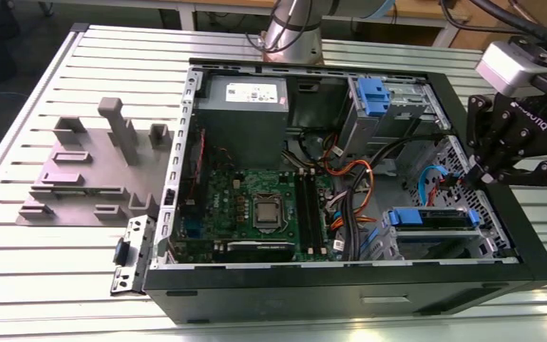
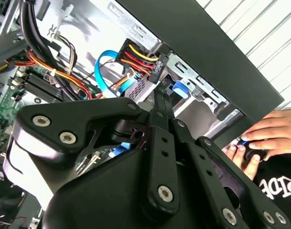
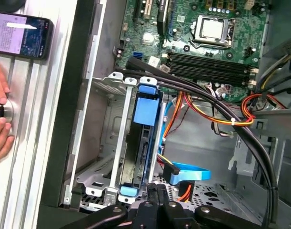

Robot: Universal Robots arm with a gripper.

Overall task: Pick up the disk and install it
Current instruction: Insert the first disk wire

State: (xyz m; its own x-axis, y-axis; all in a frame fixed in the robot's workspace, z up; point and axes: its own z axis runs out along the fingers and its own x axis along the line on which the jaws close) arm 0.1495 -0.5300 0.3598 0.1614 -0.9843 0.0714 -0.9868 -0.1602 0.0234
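An open computer case (image 1: 350,278) lies on a slatted metal table (image 1: 45,285), its motherboard (image 1: 254,206) and bundled cables (image 1: 350,178) exposed. The gripper (image 1: 490,169) hangs over the case edge on the exterior view's right, just above the rim and near the drive bays. In the second wrist view its black fingers (image 2: 162,102) run together to a narrow tip with nothing between them — they appear drawn together, empty.

The disk (image 1: 432,218) sits edge-up in a metal drive cage (image 1: 444,246) at the case's near corner on the exterior view's right, its blue rail uppermost. The first wrist view shows the same disk (image 3: 143,138) slotted between the silver walls of the cage (image 3: 117,133), a blue latch tab at each end, with a blue ribbon cable (image 3: 188,172) lying just beside it. The gripper is apart from the disk.

A second blue carrier (image 1: 372,96) stands in the bay at the far corner. A grey fixture block (image 1: 93,167) rests on the table to the exterior view's left. Outside the case wall, a person's hand (image 3: 0,114) rests on a round knob beside a phone (image 3: 19,36).
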